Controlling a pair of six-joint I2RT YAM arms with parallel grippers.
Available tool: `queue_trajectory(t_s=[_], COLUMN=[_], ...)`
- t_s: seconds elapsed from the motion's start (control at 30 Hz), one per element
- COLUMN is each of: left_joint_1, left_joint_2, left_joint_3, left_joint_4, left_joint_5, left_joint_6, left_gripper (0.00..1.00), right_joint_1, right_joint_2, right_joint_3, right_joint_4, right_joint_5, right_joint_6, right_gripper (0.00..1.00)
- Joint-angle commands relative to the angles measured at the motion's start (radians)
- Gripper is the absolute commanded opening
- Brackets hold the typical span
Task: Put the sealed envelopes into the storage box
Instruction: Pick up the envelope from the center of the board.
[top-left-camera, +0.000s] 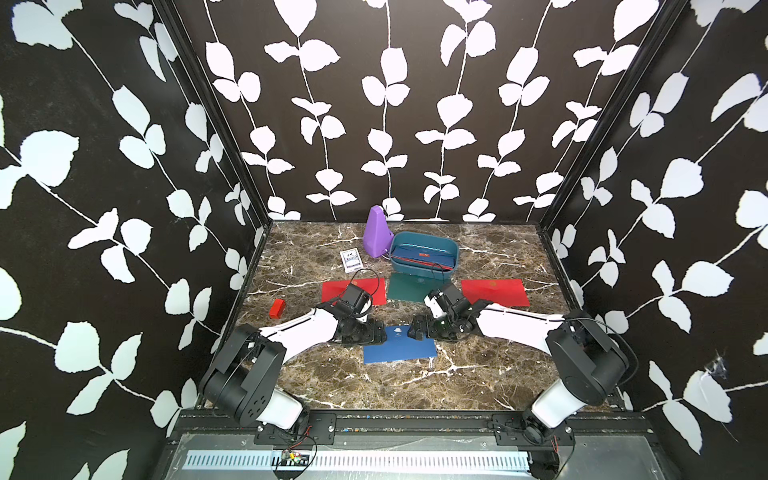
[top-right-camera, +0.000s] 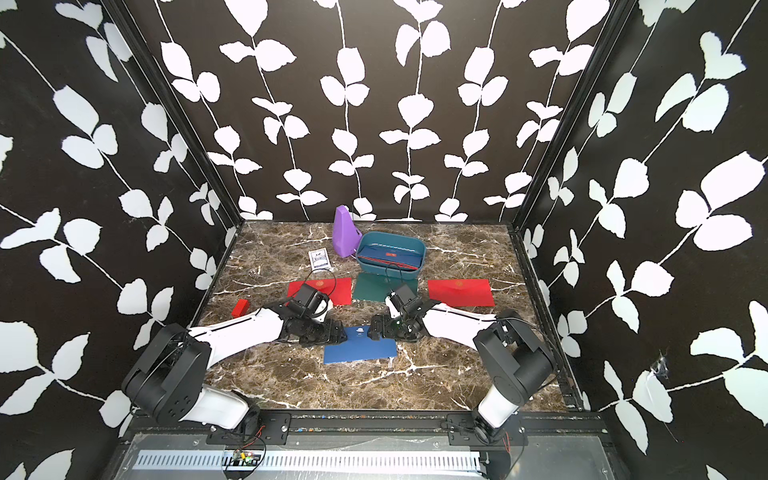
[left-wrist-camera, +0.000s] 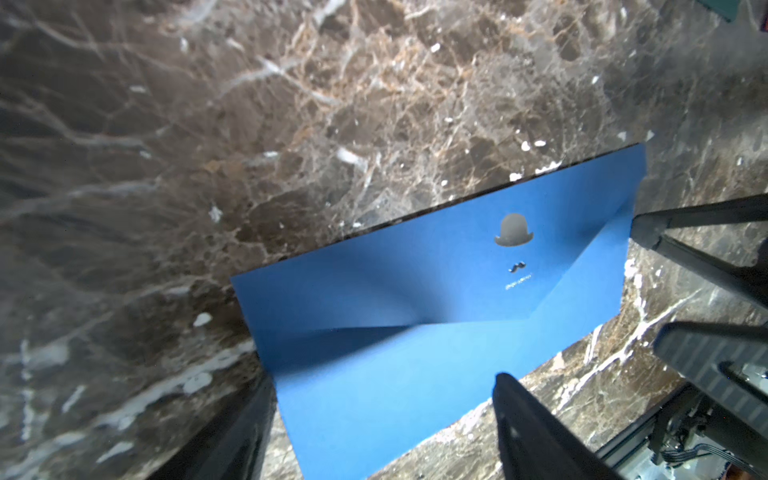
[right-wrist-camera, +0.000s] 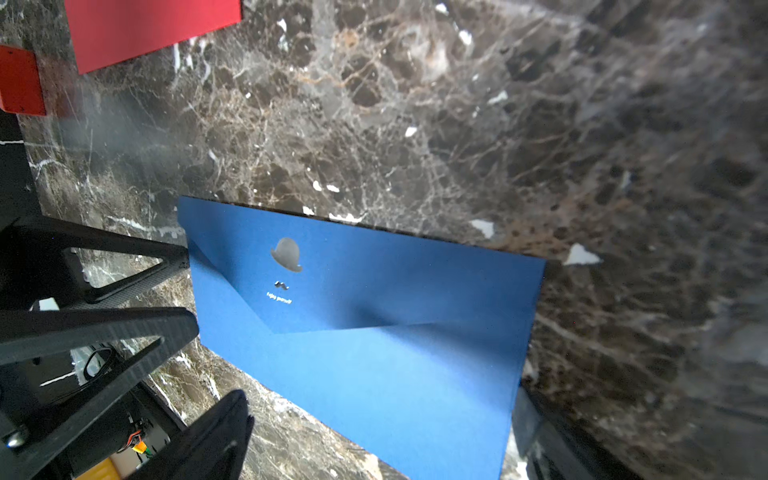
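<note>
A blue envelope (top-left-camera: 400, 347) (top-right-camera: 360, 345) lies flat near the table's middle front, flap side up, with a silver hat emblem. My left gripper (top-left-camera: 379, 333) (left-wrist-camera: 386, 415) is open at its left end, its fingers straddling the envelope (left-wrist-camera: 415, 332). My right gripper (top-left-camera: 414, 328) (right-wrist-camera: 378, 428) is open at the right end, also straddling the envelope (right-wrist-camera: 374, 332). Behind the grippers lie a red envelope (top-left-camera: 374, 289) partly under my left arm, a dark green envelope (top-left-camera: 405, 289) and another red envelope (top-left-camera: 494, 292). The teal storage box (top-left-camera: 454, 245) (top-right-camera: 422, 249) at the back holds navy and red envelopes (top-left-camera: 422, 254).
A purple pyramid-shaped object (top-left-camera: 377, 232) stands just left of the box. A white card pack (top-left-camera: 351, 259) lies left of it. A small red block (top-left-camera: 277, 308) sits near the left wall. Patterned walls close in the table on three sides.
</note>
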Motion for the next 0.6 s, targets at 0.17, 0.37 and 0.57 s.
queue_trajectory(t_s=[0.17,0.37,0.57], left_joint_1=[-0.019,-0.02,-0.019], left_joint_2=[0.028,-0.081,-0.099], left_joint_3=[-0.028,0.046,0.052], left_joint_4=[-0.035,-0.161,-0.206], left_joint_5=[-0.017,-0.102,-0.109], left_joint_6=[0.04,0.017,0.023], left_gripper=[0.85,0.85,0.84], right_joint_1=[0.026,0.018,0.02], right_joint_2=[0.02,-0.029,-0.07], right_joint_3=[-0.091,-0.026,0.01], right_joint_4=[-0.152,-0.273,-0.36], right_joint_5=[0.018,0.095,0.132], right_joint_6=[-0.003,-0.037,-0.061], right_gripper=[0.99,0.99,0.99])
